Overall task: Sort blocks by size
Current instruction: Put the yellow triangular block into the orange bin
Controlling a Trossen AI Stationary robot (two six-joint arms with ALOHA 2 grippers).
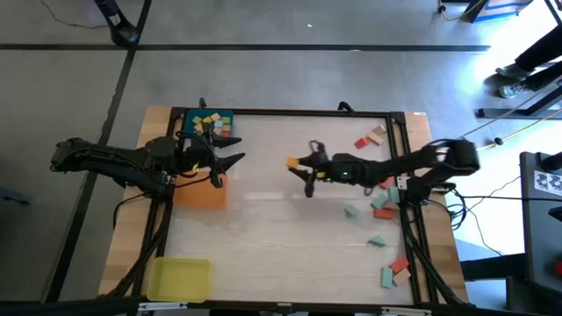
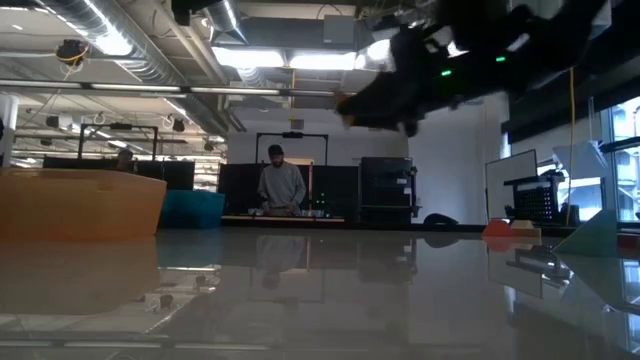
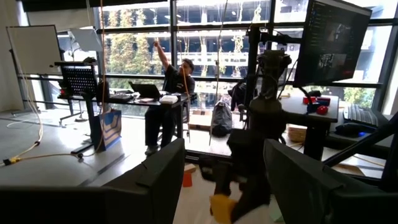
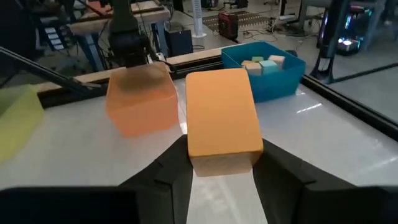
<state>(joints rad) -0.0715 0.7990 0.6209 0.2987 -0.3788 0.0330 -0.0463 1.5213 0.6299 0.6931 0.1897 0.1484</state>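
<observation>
My right gripper [image 1: 303, 167] hovers over the middle of the table, shut on an orange block [image 4: 222, 121]. The orange tray [image 1: 202, 191] lies beyond it at the left. The blue tray [image 1: 209, 123], holding several small blocks [image 4: 264, 64], sits at the far left, and the yellow tray [image 1: 180, 279] at the near left corner. My left gripper [image 1: 226, 162] hangs open above the orange tray with nothing between its fingers. More blocks [image 1: 382, 204] lie loose along the table's right side. My right gripper pinches the orange block between its two fingers, on the two side faces at the end nearest the wrist [image 4: 202, 157]. The fingers come about level from the table's right. The block juts forward past the fingertips, lifted clear of the table.
Red, tan and teal blocks [image 1: 369, 139] are scattered at the far right, and others [image 1: 395, 270] at the near right. Bare tabletop [image 1: 290, 237] stretches between the trays and these blocks. People sit at desks in the room beyond the table.
</observation>
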